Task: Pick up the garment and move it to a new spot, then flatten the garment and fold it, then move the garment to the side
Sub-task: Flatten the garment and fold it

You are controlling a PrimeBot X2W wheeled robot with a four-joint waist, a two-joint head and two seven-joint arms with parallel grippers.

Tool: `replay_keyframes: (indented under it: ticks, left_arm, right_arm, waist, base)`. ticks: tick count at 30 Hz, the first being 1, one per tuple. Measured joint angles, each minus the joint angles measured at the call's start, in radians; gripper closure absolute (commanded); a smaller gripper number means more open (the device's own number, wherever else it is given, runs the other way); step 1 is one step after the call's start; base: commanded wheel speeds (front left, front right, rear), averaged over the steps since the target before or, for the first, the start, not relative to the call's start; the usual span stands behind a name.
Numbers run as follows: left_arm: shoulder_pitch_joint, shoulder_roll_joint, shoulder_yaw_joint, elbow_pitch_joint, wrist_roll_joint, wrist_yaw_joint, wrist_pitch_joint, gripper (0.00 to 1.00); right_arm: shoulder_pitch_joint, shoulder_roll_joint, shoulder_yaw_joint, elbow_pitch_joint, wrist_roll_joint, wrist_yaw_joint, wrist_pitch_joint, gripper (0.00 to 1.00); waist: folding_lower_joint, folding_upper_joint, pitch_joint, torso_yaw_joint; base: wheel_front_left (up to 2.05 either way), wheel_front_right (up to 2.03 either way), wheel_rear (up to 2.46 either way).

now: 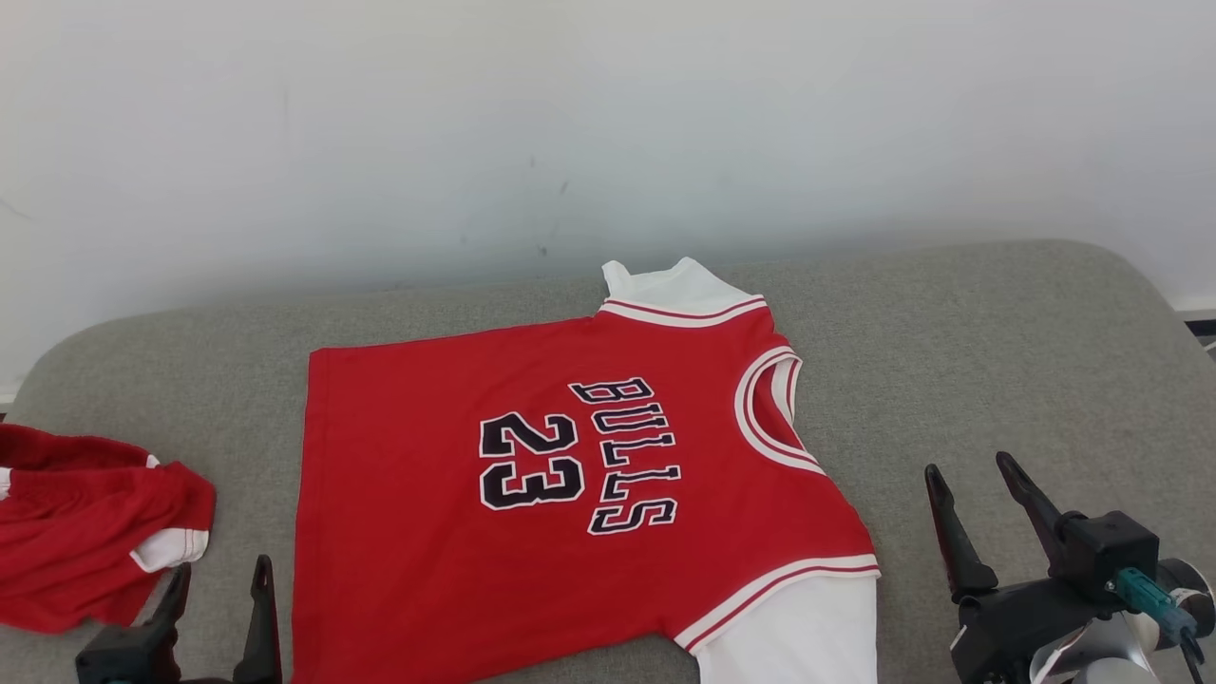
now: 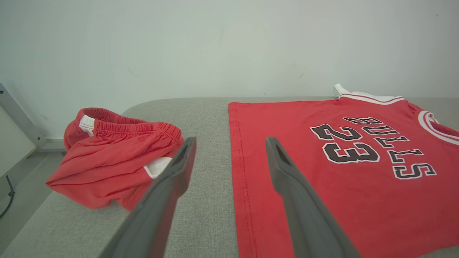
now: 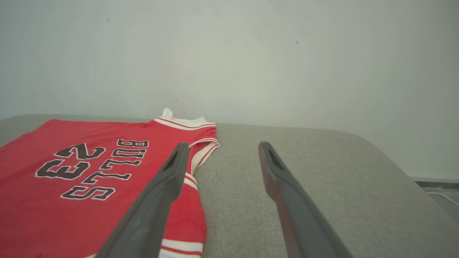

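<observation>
Judging the red Bulls jersey light and limp, we would pinch hem and shoulder edges; our left gripper and right gripper gape, empty.

Bright, even, soft light; sharp.

The garment lies flat mid-bench, neck to the right, hem to the left. Far left, apart from it: shorts. Near edge: left end effector between shorts and hem; right end effector right of garment. Behind the bench: wall.
</observation>
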Motion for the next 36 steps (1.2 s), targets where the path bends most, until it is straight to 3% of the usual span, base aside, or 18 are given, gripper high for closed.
replay_keyframes:
  ticks: [13,18,30,36]
  left_arm:
    - [0.009,0.002,-0.035,-0.02,-0.002,-0.02,0.064,0.0]
    - [0.01,0.026,-0.053,-0.021,0.006,-0.029,0.095,0.0]
    - [0.035,0.059,-0.147,-0.034,-0.002,-0.141,0.217,0.0]
    - [0.044,0.065,-0.157,-0.014,-0.023,-0.169,0.281,0.0]
  right_arm:
    - [0.042,-0.009,-0.009,-0.029,0.012,-0.003,0.041,0.0]
    - [0.045,-0.012,-0.006,-0.041,0.021,0.001,0.067,0.0]
    - [0.122,-0.029,0.032,-0.052,0.095,0.05,0.22,0.0]
    - [0.139,-0.032,0.058,-0.048,0.129,0.067,0.305,0.0]
  waist:
    - [0.0,0.0,0.017,0.027]
    - [0.0,0.0,0.018,0.033]
    - [0.0,0.0,0.021,0.052]
    - [0.0,0.0,0.036,0.06]
  base:
    - [0.0,0.0,0.0]
    - [0.0,0.0,0.0]
    - [0.0,0.0,0.0]
    - [0.0,0.0,0.0]
